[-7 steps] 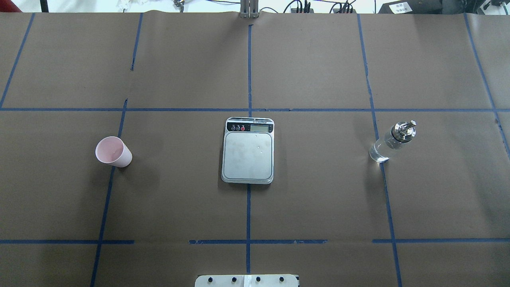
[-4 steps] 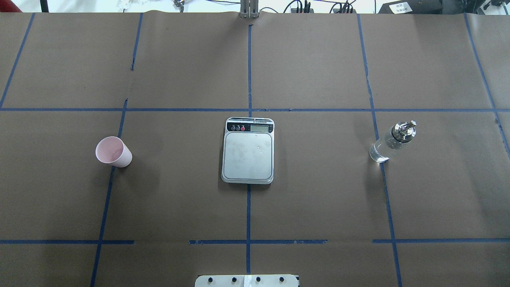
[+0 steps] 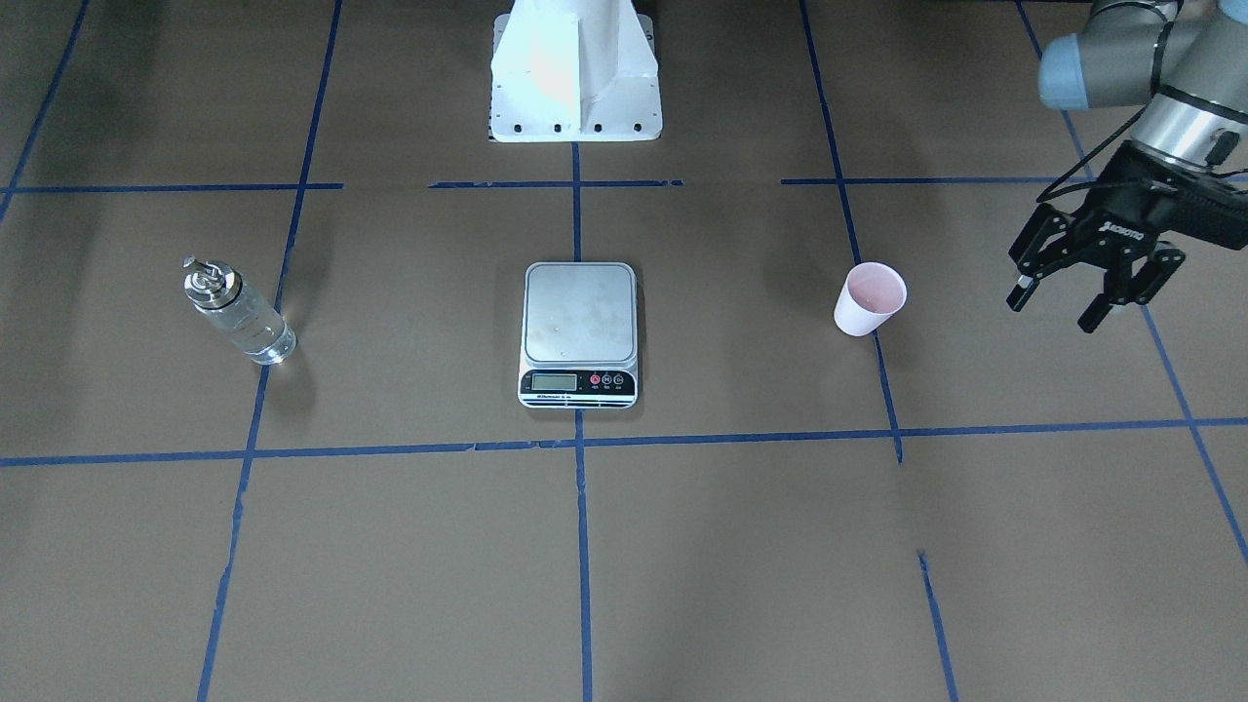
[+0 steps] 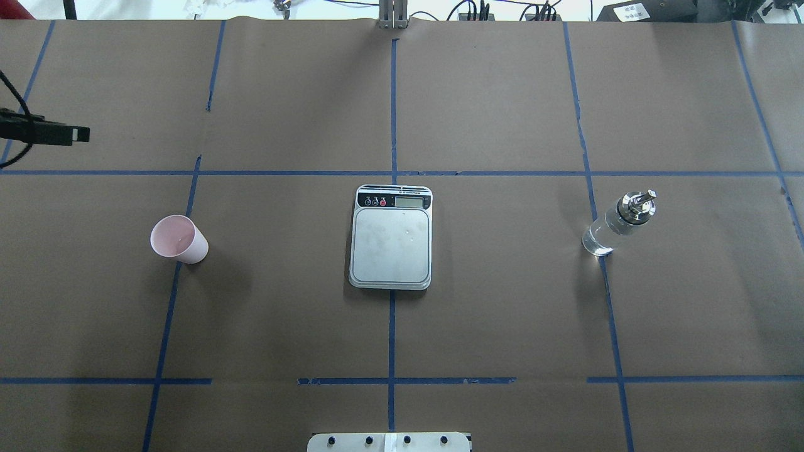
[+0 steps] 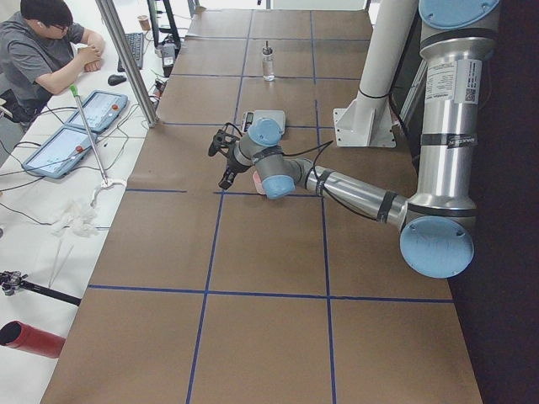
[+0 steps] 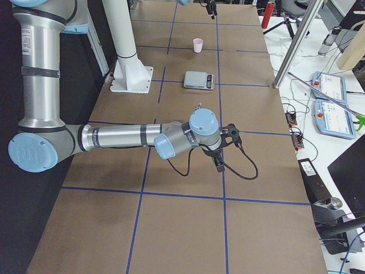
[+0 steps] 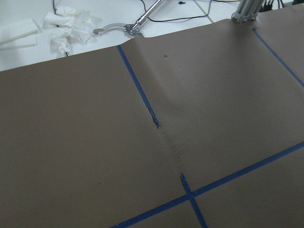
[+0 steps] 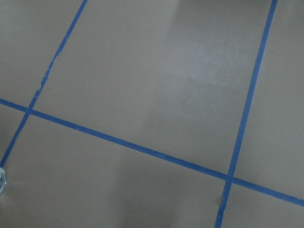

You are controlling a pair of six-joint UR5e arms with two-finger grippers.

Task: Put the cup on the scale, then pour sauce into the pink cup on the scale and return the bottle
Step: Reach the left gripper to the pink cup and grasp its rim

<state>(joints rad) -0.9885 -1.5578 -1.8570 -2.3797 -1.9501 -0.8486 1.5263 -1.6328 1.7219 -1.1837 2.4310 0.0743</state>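
Observation:
The pale pink cup stands upright on the brown table, also in the overhead view. The empty scale lies at the table's centre. The glass bottle with clear sauce and a metal spout stands on the robot's right. My left gripper is open and empty, hovering beside the cup on its outer side, apart from it. One of its fingertips shows at the overhead view's left edge. My right gripper shows only in the exterior right view, near the bottle; I cannot tell its state.
The white robot base stands behind the scale. Blue tape lines grid the brown paper. An operator sits past the far table edge with tablets and an aluminium post.
The left gripper's fingertip has come into the overhead view at the left edge. The cup, scale and bottle have not moved.

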